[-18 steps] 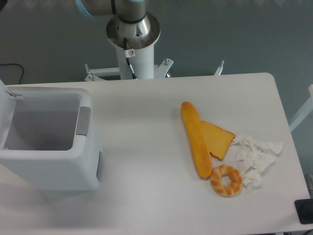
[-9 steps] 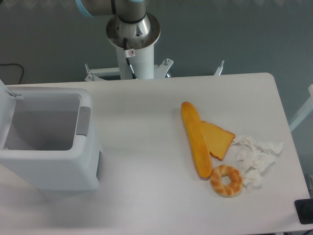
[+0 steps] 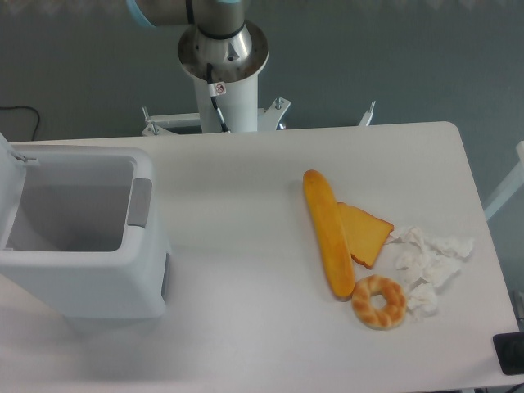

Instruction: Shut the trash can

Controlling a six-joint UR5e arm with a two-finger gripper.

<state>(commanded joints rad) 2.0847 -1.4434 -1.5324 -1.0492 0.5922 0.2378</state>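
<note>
White trash can [image 3: 82,270] open at bench [image 3: 237,246] left, lid raised at left edge, baguette [image 3: 327,233] right, hand out of view, state untellable

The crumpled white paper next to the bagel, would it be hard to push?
Probably not. The crumpled paper looks thin and loosely wadded, so it is likely very light. It lies in several scrunched pieces, so a push might scatter them or squash them flatter rather than slide them together.
</note>
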